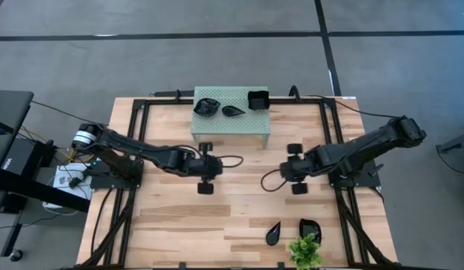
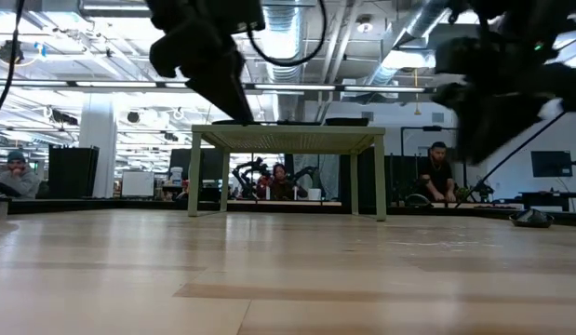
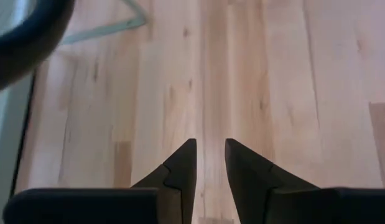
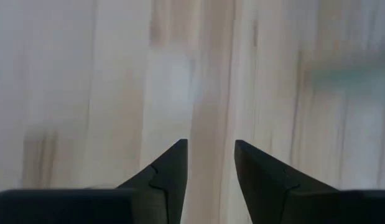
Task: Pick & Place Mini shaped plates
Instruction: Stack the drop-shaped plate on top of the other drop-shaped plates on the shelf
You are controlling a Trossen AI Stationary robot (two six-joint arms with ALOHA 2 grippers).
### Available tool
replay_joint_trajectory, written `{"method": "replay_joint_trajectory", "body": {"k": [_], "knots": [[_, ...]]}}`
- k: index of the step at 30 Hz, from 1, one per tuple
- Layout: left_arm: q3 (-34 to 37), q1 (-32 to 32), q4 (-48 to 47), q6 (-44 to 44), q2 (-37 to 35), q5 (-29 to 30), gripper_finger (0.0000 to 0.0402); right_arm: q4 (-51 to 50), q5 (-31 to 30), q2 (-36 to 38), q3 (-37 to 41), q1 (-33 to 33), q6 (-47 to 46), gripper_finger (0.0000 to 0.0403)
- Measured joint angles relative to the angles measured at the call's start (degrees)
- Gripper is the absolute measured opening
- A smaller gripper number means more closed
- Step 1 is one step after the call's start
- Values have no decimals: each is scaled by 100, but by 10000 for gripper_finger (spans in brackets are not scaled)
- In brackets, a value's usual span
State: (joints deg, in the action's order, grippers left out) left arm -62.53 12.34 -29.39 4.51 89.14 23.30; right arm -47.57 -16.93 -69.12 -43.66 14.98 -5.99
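Observation:
Three glossy black mini shaped plates lie on top of the pale green perforated stand at the table's far middle. Two more rest flat on the wood near the front edge: a teardrop plate and a rounded plate. My left gripper hovers open over bare wood just in front of the stand, left of centre. My right gripper hovers open over bare wood right of centre. Neither has anything between its fingers.
A small green plant stands at the front edge beside the two near plates. The stand rests on legs with open space beneath. Bare wood lies between the grippers and the front edge. People sit in the room beyond the table.

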Motion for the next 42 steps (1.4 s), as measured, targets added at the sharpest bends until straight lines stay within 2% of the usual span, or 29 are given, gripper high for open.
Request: {"method": "replay_joint_trajectory", "body": {"k": [4, 7, 17, 24, 28, 35, 42], "knots": [[331, 2, 6, -589, -467, 118, 86, -1875, 226, -30, -343, 7, -684, 127], [600, 11, 65, -1014, -898, 134, 86, -2547, 380, -31, -229, -23, -742, 127], [1623, 11, 437, -1241, -2201, 131, 86, -2149, 575, -35, 454, -643, -915, 127], [2228, 11, 862, -1390, -2745, 130, 86, -2003, 719, -446, 470, -1075, -1056, 127], [2428, 11, 1103, -1388, -2841, 71, 86, -1678, 849, -1016, 461, -1218, -1250, 127], [2433, 11, 1208, -1383, -2845, 66, 86, -1904, 408, -2069, 441, -1616, -1260, 127], [2433, 11, 1281, -1381, -2844, 64, 86, -2036, 347, -2592, 129, -1943, -966, 127]]}}
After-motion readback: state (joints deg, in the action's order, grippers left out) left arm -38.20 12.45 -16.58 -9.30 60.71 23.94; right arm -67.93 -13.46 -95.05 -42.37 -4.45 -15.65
